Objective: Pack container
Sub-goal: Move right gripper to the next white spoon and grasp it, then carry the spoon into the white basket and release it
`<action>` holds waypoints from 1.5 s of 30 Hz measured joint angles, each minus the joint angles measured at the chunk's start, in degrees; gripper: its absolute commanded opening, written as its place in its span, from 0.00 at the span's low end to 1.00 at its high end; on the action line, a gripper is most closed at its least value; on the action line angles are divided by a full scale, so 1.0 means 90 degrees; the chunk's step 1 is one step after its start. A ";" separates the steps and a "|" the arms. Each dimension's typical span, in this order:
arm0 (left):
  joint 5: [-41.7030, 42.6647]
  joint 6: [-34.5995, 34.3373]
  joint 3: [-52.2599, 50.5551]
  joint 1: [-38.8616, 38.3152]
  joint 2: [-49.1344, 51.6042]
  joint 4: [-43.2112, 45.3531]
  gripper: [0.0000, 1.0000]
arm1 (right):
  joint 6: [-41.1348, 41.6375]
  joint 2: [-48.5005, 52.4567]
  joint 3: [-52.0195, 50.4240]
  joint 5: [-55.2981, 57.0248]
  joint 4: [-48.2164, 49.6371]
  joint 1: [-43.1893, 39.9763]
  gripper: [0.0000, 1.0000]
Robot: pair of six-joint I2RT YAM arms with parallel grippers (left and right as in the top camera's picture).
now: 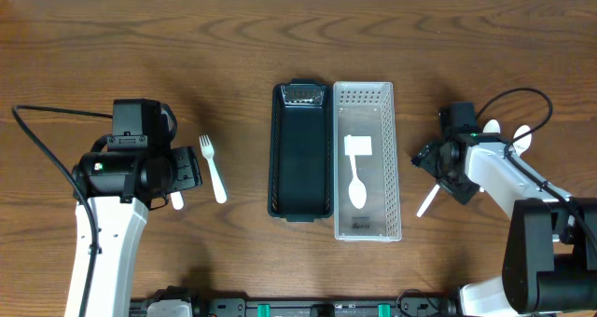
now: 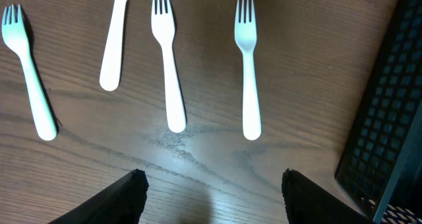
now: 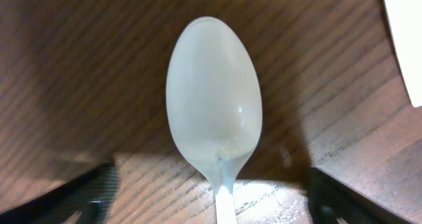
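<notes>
Right gripper (image 1: 442,171) sits at the right of the overhead frame, pointed down at the counter (image 1: 140,47), its jaws spread wide. In the right wrist view (image 3: 214,194) the two fingers (image 3: 89,192) stand at the lower corners, with a white spoon (image 3: 214,99) lying bowl-up on the wood between them and neither finger touching it.

Left gripper (image 1: 184,172) hovers at the left of the overhead frame, also parted and holding nothing. Its wrist view (image 2: 214,194) shows bare wood between the fingers, with three white forks (image 2: 247,66) and a spoon handle (image 2: 113,46) laid side by side across the top of the frame.

At the centre of the counter, a black container (image 1: 301,200) and a clear container (image 1: 394,158) stand touching, the clear one on the right. Inside it lie a second spoon (image 1: 357,188) and a white square piece (image 1: 358,145).
</notes>
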 measured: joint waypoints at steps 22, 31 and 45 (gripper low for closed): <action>0.0000 0.0000 0.0000 0.0000 0.0000 0.0000 0.68 | -0.0032 0.0015 0.0015 -0.0056 -0.0017 0.0000 0.08; 0.0000 0.0000 0.0000 0.0000 0.0000 0.0000 0.69 | -0.0012 0.0012 0.0024 -0.0061 -0.0024 0.0000 0.01; 0.0000 0.0000 0.0000 0.0000 0.0000 0.0000 0.68 | -0.0925 -0.0413 0.1724 -0.0253 -0.1583 0.0328 0.01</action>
